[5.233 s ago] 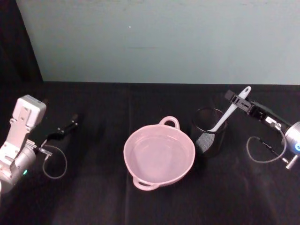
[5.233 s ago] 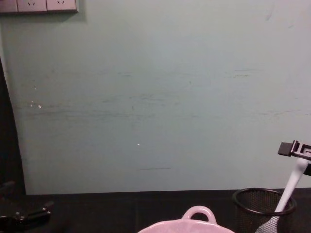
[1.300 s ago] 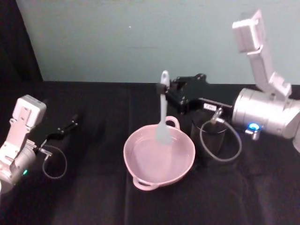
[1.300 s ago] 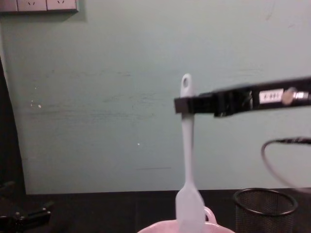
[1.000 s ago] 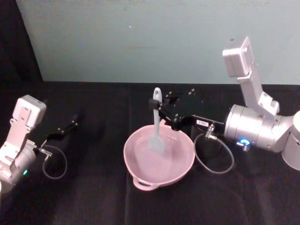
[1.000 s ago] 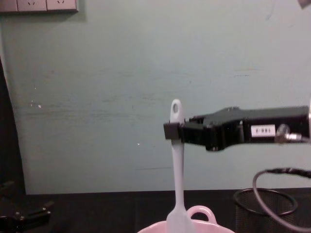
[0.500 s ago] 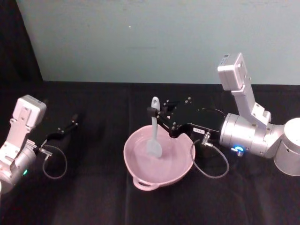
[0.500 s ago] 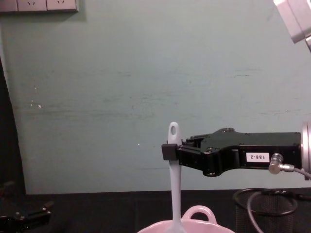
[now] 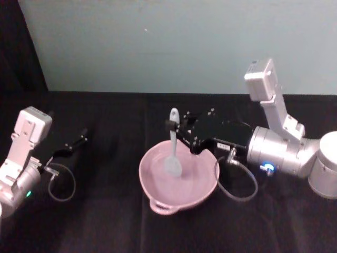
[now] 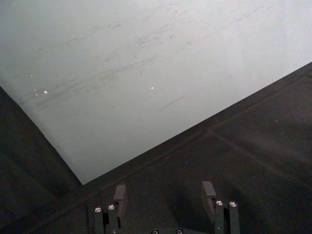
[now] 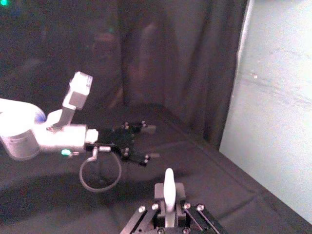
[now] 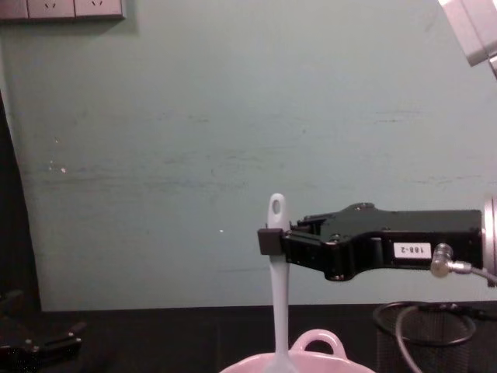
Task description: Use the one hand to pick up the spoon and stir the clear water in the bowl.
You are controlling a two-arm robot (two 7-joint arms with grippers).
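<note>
The right pincer (image 9: 171,125) grips the slim white spoon (image 9: 172,161) just below its oval hole, flat blade down inside the glossy pink bowl (image 9: 196,185). The left pincer (image 10: 164,194) rests parted, far left.

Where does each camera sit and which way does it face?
Head: high, looking down at the bowl; left gripper, right gripper.
Chest: low, facing the wall; right gripper holding the spoon.
Left wrist: parked left, facing the wall; left gripper's open fingers.
Right wrist: facing the left gripper; own fingers clamp spoon.
Head and chest share bowl, spoon.
</note>
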